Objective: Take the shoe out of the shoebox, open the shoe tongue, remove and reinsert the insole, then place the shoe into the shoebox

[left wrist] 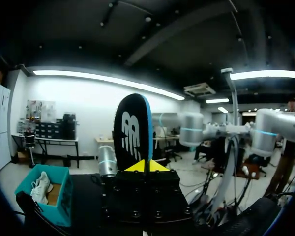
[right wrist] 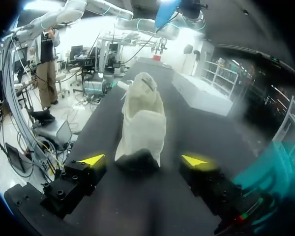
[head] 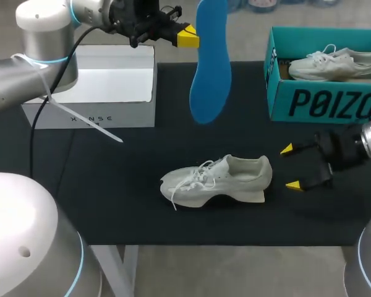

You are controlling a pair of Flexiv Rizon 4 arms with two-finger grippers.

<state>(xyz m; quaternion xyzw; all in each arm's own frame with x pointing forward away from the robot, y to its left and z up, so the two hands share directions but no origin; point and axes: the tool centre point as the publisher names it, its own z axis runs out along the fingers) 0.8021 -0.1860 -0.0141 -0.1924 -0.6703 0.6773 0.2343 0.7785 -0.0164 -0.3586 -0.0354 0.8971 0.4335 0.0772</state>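
Left gripper (head: 187, 38): raised at far left-centre, fingers clamped on the blue insole (head: 210, 74), which hangs above the mat (head: 111, 179). Shoe (head: 217, 180): upright at near centre, heel rightward. Right gripper (head: 290, 167): fingers wide, just right of the heel. Shoebox (head: 321, 104): far right.

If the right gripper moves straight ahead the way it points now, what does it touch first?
Probably the heel of the white lace-up sneaker on the black mat: it lies directly ahead of the open right gripper.

2 shoes (head: 216, 180) (head: 334, 64), 1 insole (head: 210, 68), 2 boxes (head: 321, 102) (head: 105, 80)
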